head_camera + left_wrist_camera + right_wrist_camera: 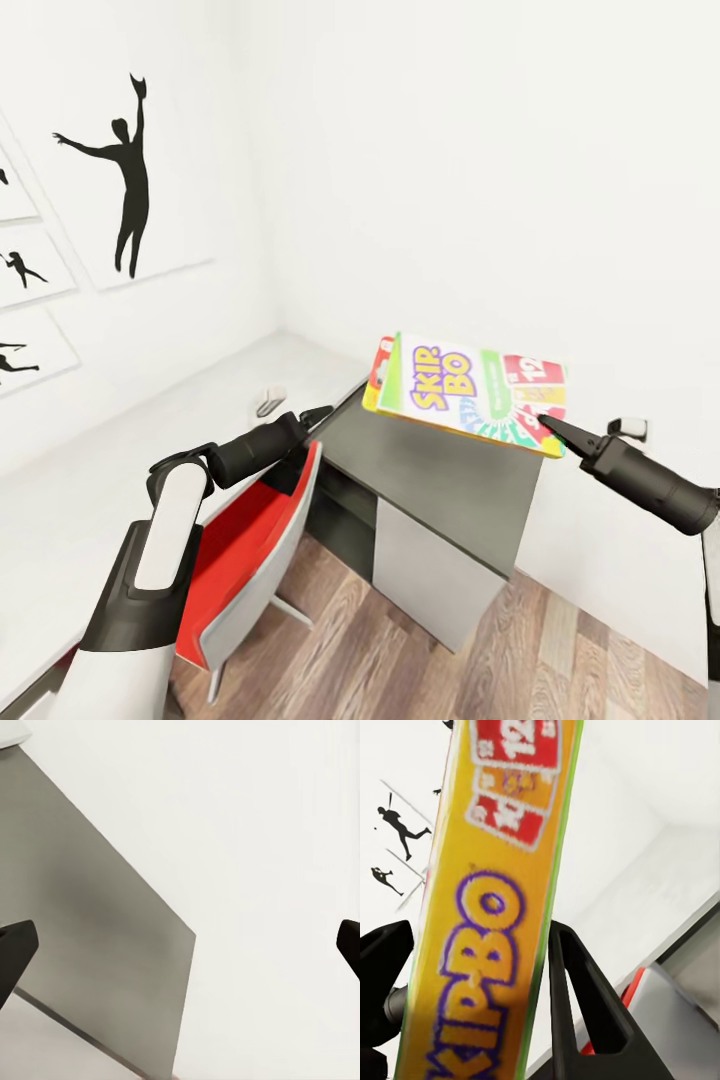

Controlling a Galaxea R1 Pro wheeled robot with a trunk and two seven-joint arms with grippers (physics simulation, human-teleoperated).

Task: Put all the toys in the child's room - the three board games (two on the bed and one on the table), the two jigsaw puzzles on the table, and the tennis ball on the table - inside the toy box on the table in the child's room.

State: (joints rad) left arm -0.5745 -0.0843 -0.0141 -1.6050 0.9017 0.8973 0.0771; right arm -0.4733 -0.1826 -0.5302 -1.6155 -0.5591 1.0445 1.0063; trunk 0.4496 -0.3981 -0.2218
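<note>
In a white-walled child's room hung with black athlete silhouette pictures [125, 175], I carry the thin yellow, green and red "Skip-Bo" board game box [468, 394] in my right fingers [548, 421], clamped on one short edge so that the box juts out nearly flat in the air above the dark grey end panel [440, 478] of the light grey L-shaped desk surface [150, 440]. From the right wrist camera, the box [491, 907] runs lengthwise between the two black fingers [585, 1005], its narrow printed side turned to the lens. A second red-and-yellow edge peeps out beneath the box's far end in the head view; I cannot tell whether it is another game or part of the same box. My left fingers [312, 416] stand wide apart and hold nothing, reaching forward over the corner of the surface above a red-seated chair with a grey shell [255, 545]; the left wrist camera looks past the two black fingertips [15, 949] at grey panel and white wall. The step in hand, as I judge it, is delivery of a board game to the toy box. The next move calls for turning along the surface to find that bin, then lowering the game level over it before letting go.
</note>
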